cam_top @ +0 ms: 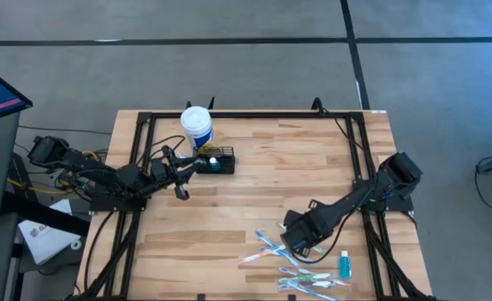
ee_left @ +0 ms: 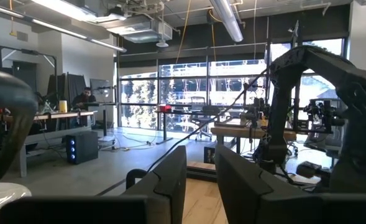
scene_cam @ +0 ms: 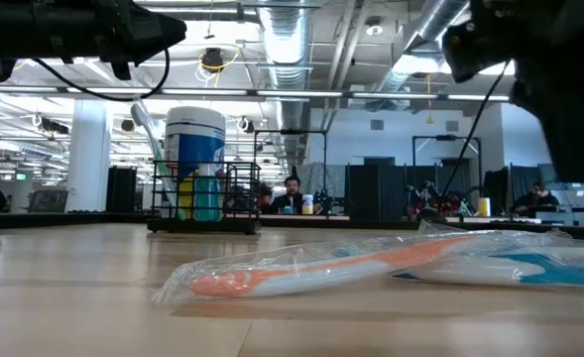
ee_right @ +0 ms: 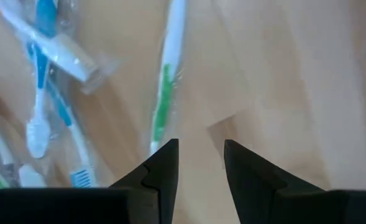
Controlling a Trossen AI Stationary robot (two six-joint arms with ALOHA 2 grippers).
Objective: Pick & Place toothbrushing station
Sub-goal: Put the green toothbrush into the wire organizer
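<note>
- Wooden table (cam_top: 254,201) in an open workshop.
- Toothbrushing station (cam_top: 215,162) sits near the far edge, touching the white tub (cam_top: 197,125).
- Left claw (cam_top: 181,173), spread and empty, is just beside it, the nearer arm.
- Right claw (ee_right: 198,155), spread, hovers over wrapped toothbrushes (cam_top: 291,259).

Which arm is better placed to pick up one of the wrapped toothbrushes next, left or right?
Right. The right gripper hangs open just beside the wrapped toothbrushes at the table's near edge, while the left gripper is far across the table, near the black caddy.
</note>
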